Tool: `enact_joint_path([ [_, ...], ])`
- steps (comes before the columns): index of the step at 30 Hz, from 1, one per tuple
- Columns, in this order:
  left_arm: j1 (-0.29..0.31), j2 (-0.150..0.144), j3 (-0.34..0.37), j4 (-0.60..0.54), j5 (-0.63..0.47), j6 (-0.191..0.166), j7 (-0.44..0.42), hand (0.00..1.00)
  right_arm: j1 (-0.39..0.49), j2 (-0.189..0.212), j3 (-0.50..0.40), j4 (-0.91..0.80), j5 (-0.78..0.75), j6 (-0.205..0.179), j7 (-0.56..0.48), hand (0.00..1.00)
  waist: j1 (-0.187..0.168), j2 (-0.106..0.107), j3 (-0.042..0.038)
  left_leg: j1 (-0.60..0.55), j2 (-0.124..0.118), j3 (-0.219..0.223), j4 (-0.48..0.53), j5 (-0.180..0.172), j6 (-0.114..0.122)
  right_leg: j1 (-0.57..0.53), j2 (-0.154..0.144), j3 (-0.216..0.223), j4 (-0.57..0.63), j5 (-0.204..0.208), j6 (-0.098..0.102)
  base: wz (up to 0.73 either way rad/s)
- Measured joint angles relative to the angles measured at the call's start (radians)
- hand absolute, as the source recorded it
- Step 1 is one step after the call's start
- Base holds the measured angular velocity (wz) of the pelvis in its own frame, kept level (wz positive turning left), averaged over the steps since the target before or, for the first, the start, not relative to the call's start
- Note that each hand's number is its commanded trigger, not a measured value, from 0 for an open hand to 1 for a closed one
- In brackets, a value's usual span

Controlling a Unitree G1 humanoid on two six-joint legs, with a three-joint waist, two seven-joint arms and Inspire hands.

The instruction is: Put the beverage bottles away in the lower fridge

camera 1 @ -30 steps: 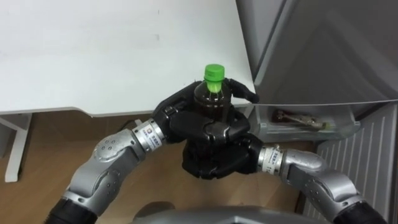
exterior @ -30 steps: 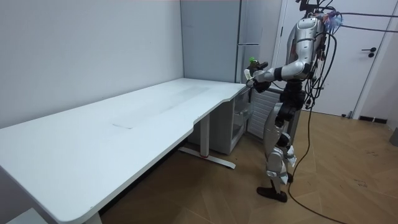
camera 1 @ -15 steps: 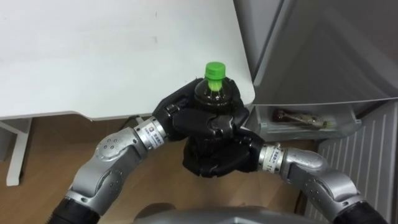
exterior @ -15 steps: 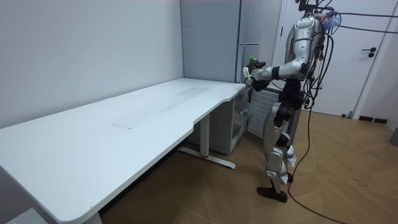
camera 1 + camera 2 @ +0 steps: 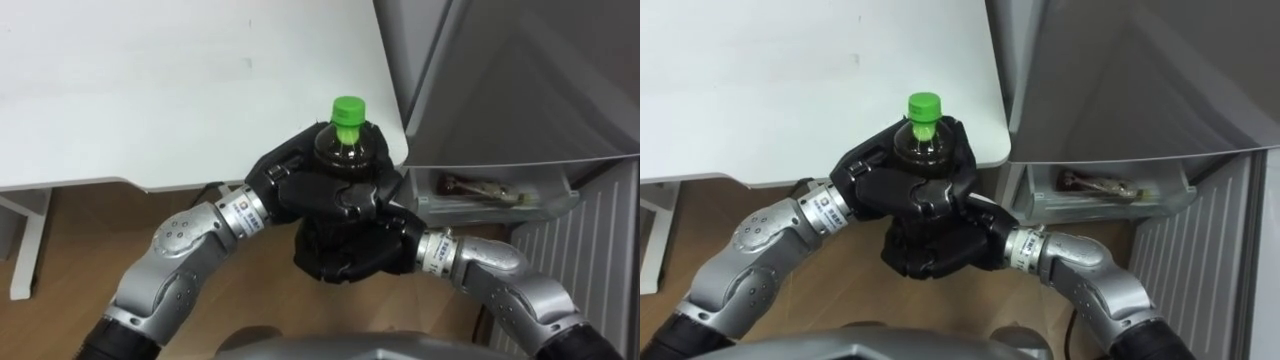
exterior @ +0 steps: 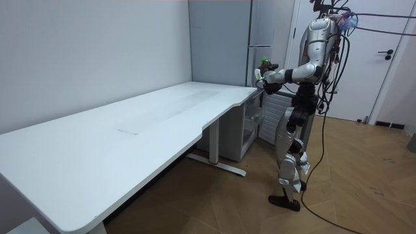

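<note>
White desk (image 5: 150,90) at left, far side cut off. Grey fridge (image 5: 520,90) at right; contents of clear bin (image 5: 490,195) low in it hard to make out. Left hand (image 5: 300,185) and right hand (image 5: 345,250) both curled round upright dark drink bottle (image 5: 340,152) by desk corner. Bottle body mostly hidden, green cap (image 5: 347,110) clear.
</note>
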Motion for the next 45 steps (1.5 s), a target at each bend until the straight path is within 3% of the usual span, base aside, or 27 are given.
enact_joint_path([
  [8, 0.0, -0.007, 0.003, -0.009, 0.001, -0.02, 0.019, 0.0, 0.0, 0.008, -0.016, 0.0, 0.009, 0.0, 0.007, 1.0, 0.0, -0.001, -0.0005, 0.003, -0.001, 0.001, -0.002, 0.0, 0.0, 0.002, 0.0, 0.0, 0.0, 0.0, 0.0, 0.0],
  [13, 0.001, -0.008, 0.024, -0.053, 0.001, -0.022, 0.041, 0.0, 0.001, 0.044, -0.021, 0.0, 0.058, -0.005, 0.008, 1.0, 0.003, -0.018, 0.001, 0.002, 0.002, 0.0, -0.005, 0.0, 0.0, 0.003, 0.002, -0.001, -0.001, 0.0, 0.0, 0.0],
  [19, 0.007, -0.009, 0.033, -0.093, 0.001, -0.042, 0.062, 0.0, 0.006, 0.061, -0.023, 0.0, 0.122, -0.01, 0.008, 1.0, 0.004, -0.027, -0.0004, 0.004, 0.001, -0.004, 0.0, 0.0, 0.0, 0.02, 0.003, -0.004, -0.016, 0.0, 0.0, 0.03],
  [29, 0.028, -0.008, 0.046, -0.134, 0.002, -0.073, 0.102, 0.0, 0.026, 0.062, -0.037, 0.0, 0.128, -0.011, -0.005, 1.0, 0.01, -0.027, -0.0004, 0.012, 0.001, -0.005, -0.003, 0.0, -0.001, 0.022, 0.003, -0.005, -0.017, 0.0, 0.0, 0.0],
  [35, 0.029, -0.046, 0.127, -0.181, 0.108, -0.107, 0.189, 0.0, 0.052, 0.081, -0.129, 0.0, 0.132, -0.046, -0.018, 1.0, 0.029, -0.023, -0.0003, 0.02, -0.004, -0.006, -0.006, 0.0, -0.001, 0.037, 0.005, -0.01, -0.026, 0.001, -0.001, 0.01],
  [37, 0.043, -0.063, 0.19, -0.236, 0.108, -0.116, 0.228, 0.0, 0.082, 0.093, -0.177, 0.0, 0.169, -0.063, -0.018, 1.0, 0.037, -0.022, -0.0016, 0.029, -0.003, -0.009, -0.007, 0.0, -0.002, 0.048, 0.007, -0.013, -0.033, 0.002, -0.002, 0.03],
  [40, 0.061, -0.08, 0.273, -0.31, 0.109, -0.17, 0.314, 0.0, 0.12, 0.103, -0.23, 0.0, 0.178, -0.1, -0.022, 1.0, 0.056, -0.014, -0.0047, 0.039, -0.002, -0.009, -0.012, -0.001, -0.005, 0.053, 0.01, -0.011, -0.035, 0.002, -0.002, -0.03],
  [45, 0.103, -0.108, 0.434, -0.394, 0.166, -0.226, 0.426, 0.0, 0.166, 0.11, -0.313, 0.0, 0.166, -0.118, -0.022, 1.0, 0.071, -0.006, -0.0064, 0.062, -0.003, -0.014, -0.025, -0.001, -0.007, 0.09, 0.01, -0.036, -0.052, 0.002, -0.002, 0.05],
])
